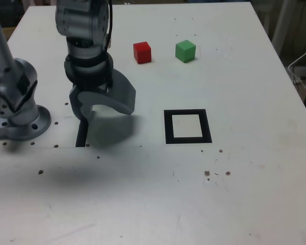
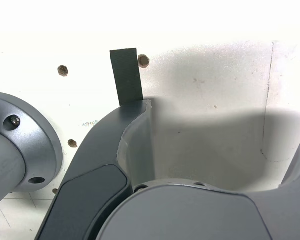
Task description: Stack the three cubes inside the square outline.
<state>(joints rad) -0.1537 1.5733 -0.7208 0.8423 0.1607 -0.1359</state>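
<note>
Exterior view shows the red cube (image 1: 142, 52) and the green cube (image 1: 185, 51) standing apart from each other on the far part of the table (image 1: 255, 194), red toward that view's left, green toward its right. Both are well clear of the square outline (image 1: 187, 126), which lies nearer the camera and holds nothing in its white centre. No yellow cube appears in either view; it may be hidden behind the arm or outside the frame, I cannot tell which.

Toward the exterior view's left of the outline, the gripper (image 1: 103, 109) hangs low over the table, pointing down, its curved fingers spread wide and holding nothing. The wrist view agrees: one dark finger (image 2: 115, 135) on one side, the edge of the other at the far border, and only bare white table and shadow between them. Just beyond the fingertip lies a straight black strip (image 2: 125, 75), and the arm's round base (image 1: 23, 120) sits close by.

By my judgement the stacking has not begun: no cube is in the outline and none is gripped. The step in hand looks like setting out for a first cube. Next the gripper needs to travel over one cube, the red being nearer, line its fingers to the cube's flat sides, lower around it and close, without nudging the green one.
</note>
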